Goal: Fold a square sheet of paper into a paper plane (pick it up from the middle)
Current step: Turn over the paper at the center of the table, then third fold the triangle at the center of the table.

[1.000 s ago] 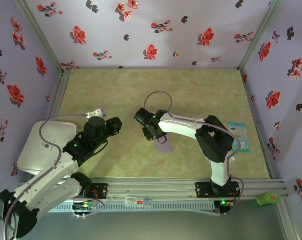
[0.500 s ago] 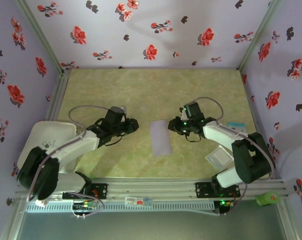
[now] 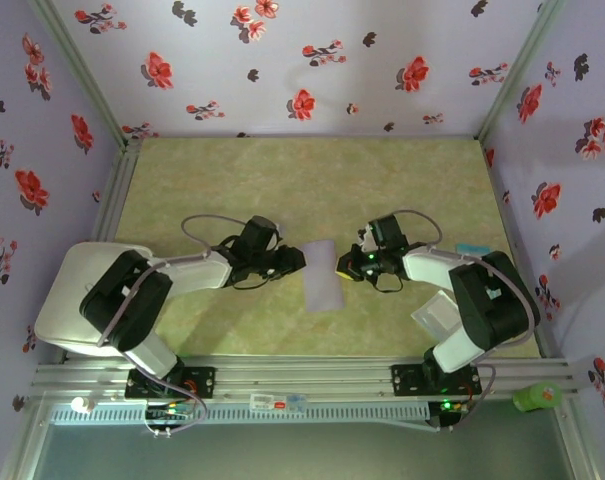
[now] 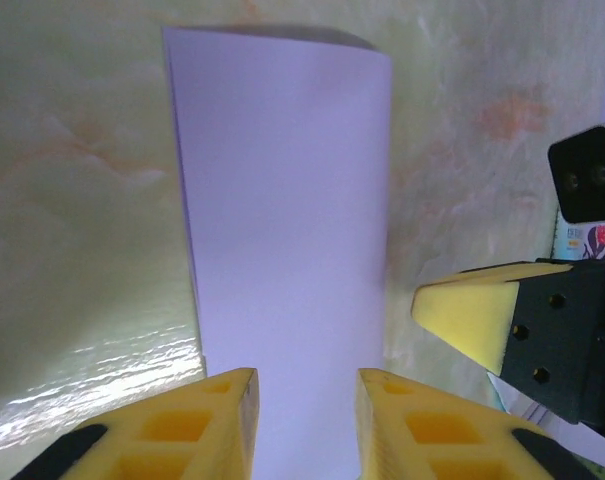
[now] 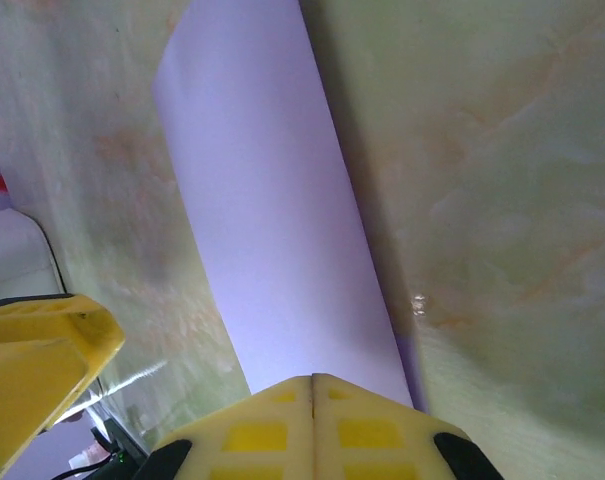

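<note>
Lavender walls printed with red and black flowers [image 3: 282,60] close in three sides of a pale green marbled surface [image 3: 282,180]. The left fingers [image 3: 294,262] and the right fingers [image 3: 344,265] face each other low over its middle.

A white rounded plastic tray [image 3: 77,290] lies well behind the left fingers, at the surface's edge, with that arm's elbow over part of it.

Between the two sets of fingers lies the pale lavender sheet of paper [image 3: 322,280], folded to a long narrow rectangle and flat on the surface. In the left wrist view the left fingers [image 4: 304,385] stand apart with a gap, and the paper [image 4: 282,200] runs from that gap away ahead of them. The yellow tip of the other arm is just off the sheet's far side.

In the right wrist view the right fingers [image 5: 313,385] are pressed together with no gap. Their tip sits at the near edge of the paper [image 5: 272,220]. Whether paper is pinched between them cannot be told.

A whitish translucent plastic square [image 3: 435,313] lies behind the right fingers, beside that arm. A small light-blue card [image 3: 474,248] lies farther behind them, partly hidden by the arm. A small green round thing [image 3: 535,397] sits outside the frame rail, well apart from both.
</note>
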